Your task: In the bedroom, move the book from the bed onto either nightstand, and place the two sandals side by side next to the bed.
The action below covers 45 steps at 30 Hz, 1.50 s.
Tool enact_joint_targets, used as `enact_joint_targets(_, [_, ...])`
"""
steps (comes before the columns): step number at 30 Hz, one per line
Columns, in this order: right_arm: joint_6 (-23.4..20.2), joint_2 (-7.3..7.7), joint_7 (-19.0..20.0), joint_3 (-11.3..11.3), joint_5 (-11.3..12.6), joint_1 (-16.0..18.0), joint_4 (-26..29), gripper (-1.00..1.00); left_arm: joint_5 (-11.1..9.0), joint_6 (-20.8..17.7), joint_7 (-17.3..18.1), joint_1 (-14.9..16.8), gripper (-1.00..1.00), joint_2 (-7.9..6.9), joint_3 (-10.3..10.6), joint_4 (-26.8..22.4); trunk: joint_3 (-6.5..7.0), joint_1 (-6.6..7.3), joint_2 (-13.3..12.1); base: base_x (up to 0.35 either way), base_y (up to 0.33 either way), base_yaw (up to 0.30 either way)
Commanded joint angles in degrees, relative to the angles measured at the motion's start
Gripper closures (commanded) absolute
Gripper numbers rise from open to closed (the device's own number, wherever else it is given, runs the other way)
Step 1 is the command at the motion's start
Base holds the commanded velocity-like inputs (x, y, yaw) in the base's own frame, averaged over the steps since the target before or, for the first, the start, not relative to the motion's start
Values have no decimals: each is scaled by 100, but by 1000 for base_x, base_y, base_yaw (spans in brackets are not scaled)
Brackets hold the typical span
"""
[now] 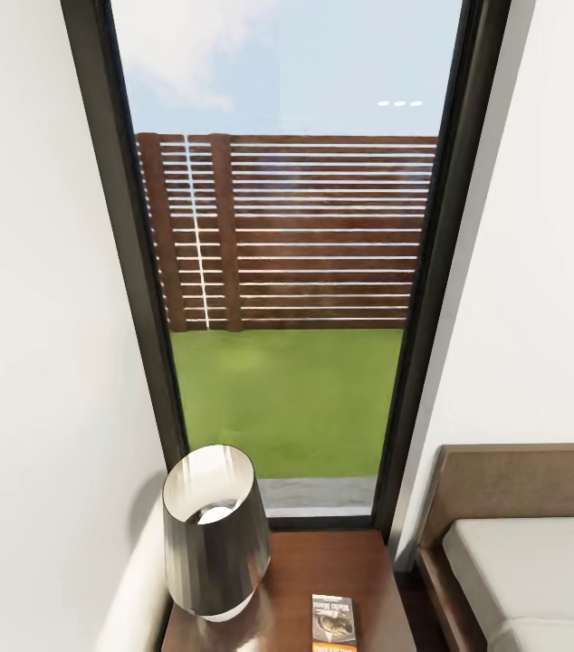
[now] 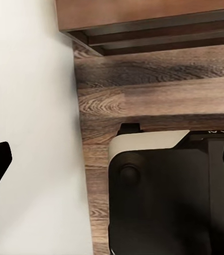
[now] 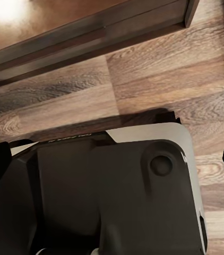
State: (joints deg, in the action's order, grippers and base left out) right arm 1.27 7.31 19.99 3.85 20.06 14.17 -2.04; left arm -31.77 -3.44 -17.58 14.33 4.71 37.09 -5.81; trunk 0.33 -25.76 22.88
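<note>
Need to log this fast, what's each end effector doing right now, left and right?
Left end effector: open, holding nothing.
Right end effector: open, holding nothing.

Glossy nightstand – lamp left, book lying flat at front

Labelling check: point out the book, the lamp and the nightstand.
book (image 1: pixel 333 623), head view, on its pictured cover.
lamp (image 1: pixel 215 541), head view, on the dark shade's side.
nightstand (image 1: pixel 328 561), head view, on bare wooden top behind the book.
</note>
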Motion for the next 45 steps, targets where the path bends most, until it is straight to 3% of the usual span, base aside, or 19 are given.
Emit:
enact_joint_targets(1, [13,2,31,40,60,7,-20,-100,-27,-35,-34,0,-100,-3,49,-11,-2,-2,4,0,0,0])
enact_joint_targets(45, [13,-2,31,38,60,7,-20,-100,-23,-34,-34,0,-100,-5,52,-8,-2,-2,4,0,0,0])
